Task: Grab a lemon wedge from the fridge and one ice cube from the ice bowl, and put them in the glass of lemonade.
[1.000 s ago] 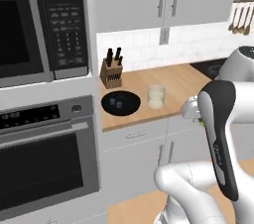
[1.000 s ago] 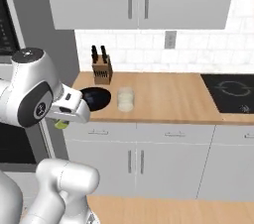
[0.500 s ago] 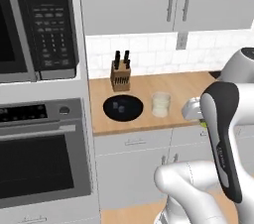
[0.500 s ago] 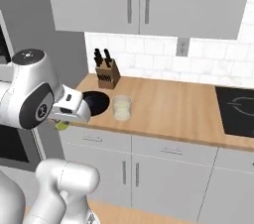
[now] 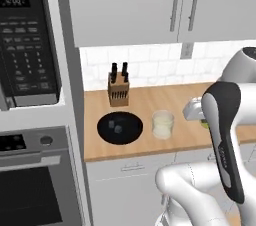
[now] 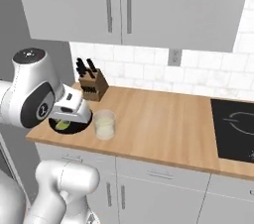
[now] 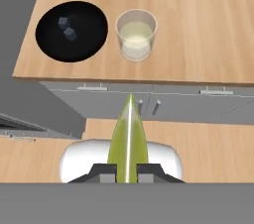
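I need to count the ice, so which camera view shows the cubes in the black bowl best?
The hand view: it looks down into the ice bowl, where two ice cubes lie close together. The left base view shows them as faint grey lumps. In the right base view the arm covers most of the bowl.

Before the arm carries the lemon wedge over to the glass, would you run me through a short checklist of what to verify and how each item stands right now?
1. Grip: gripper shut on the lemon wedge, wedge sticking out between the fingertips: ok.
2. Glass of lemonade upright on the counter, mouth uncovered: ok.
3. Gripper over the glass: not ok; in the hand view it is short of the counter's front edge, above the floor.
4. Ice bowl beside the glass, apart from it: ok.
5. Ice cubes in the bowl for the later step: ok, two visible.
6. Knife block behind the bowl, off a straight path to the glass: ok.
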Motion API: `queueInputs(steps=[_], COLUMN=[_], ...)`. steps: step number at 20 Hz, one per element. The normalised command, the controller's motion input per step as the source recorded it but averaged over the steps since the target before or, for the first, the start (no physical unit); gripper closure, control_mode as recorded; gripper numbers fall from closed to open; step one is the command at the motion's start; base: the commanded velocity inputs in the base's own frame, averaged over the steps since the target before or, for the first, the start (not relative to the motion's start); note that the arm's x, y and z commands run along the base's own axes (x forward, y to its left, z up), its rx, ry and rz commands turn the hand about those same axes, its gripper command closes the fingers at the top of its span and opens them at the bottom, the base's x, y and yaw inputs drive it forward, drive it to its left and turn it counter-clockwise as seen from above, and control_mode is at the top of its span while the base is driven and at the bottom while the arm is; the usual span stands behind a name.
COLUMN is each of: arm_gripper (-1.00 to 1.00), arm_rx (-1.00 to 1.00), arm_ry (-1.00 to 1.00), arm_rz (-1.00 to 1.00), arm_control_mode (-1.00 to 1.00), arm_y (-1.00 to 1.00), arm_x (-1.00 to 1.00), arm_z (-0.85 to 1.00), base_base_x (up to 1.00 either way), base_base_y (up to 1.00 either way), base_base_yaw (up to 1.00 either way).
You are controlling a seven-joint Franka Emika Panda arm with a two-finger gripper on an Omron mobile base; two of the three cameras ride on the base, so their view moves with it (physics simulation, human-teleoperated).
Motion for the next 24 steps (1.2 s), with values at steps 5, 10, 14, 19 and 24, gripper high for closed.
queueInputs(steps=[5,10,14,19,24], arm_gripper=[1.0,1.0,1.0,1.0,1.0], arm_rx=[0.0,0.0,0.0,0.0,0.02], arm_ry=[0.0,0.0,0.0,0.0,0.0], arm_rz=[0.0,0.0,0.0,0.0,0.0], arm_control_mode=[1.0,1.0,1.0,1.0,-1.0], arm_y=[0.0,0.0,0.0,0.0,0.0], arm_x=[0.0,0.0,0.0,0.0,0.0], arm_z=[0.0,0.0,0.0,0.0,-0.09], base_base_x=[0.82,0.39,0.0,0.0,-0.02], base_base_y=[0.0,0.0,0.0,0.0,-0.02], base_base_yaw=[-0.11,-0.08,0.0,0.0,0.0])
